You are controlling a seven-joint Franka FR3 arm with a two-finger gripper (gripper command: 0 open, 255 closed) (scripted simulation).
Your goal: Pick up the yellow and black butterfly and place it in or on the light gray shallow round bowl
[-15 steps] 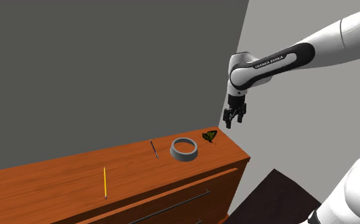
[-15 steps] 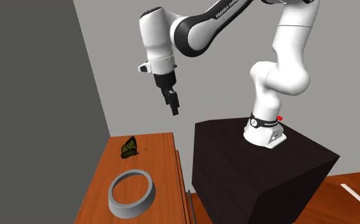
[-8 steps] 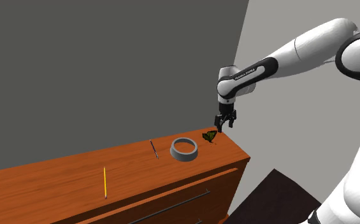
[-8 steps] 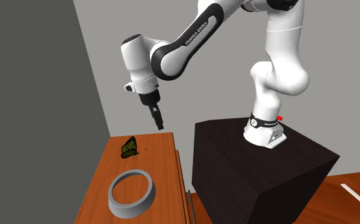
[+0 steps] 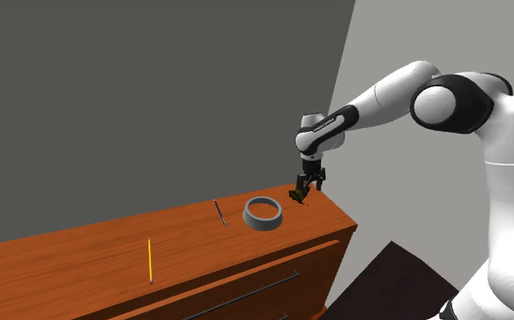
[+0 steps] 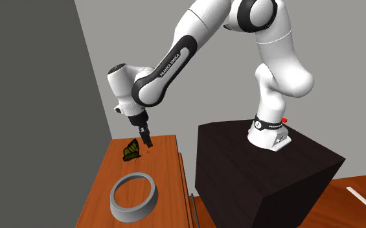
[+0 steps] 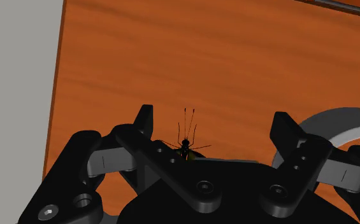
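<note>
The yellow and black butterfly stands with wings upright near the right end of the wooden dresser top, close to the wall corner. My black gripper hangs right over it, fingers pointing down. From the second exterior view the gripper is just beside and above the butterfly. In the wrist view the fingers stand apart, the gripper is open, and the butterfly's head and antennae show between them, untouched. The light gray round bowl sits a short way from the butterfly.
A yellow pencil and a thin dark pen lie further along the dresser top. A dark gray wall runs behind the dresser. The dresser's edge drops off just past the butterfly, and the dark stand sits beside it.
The arm has swung down and toward the wall, bringing the gripper from high beside the dresser's end to just over the butterfly. Butterfly and bowl have not moved.
</note>
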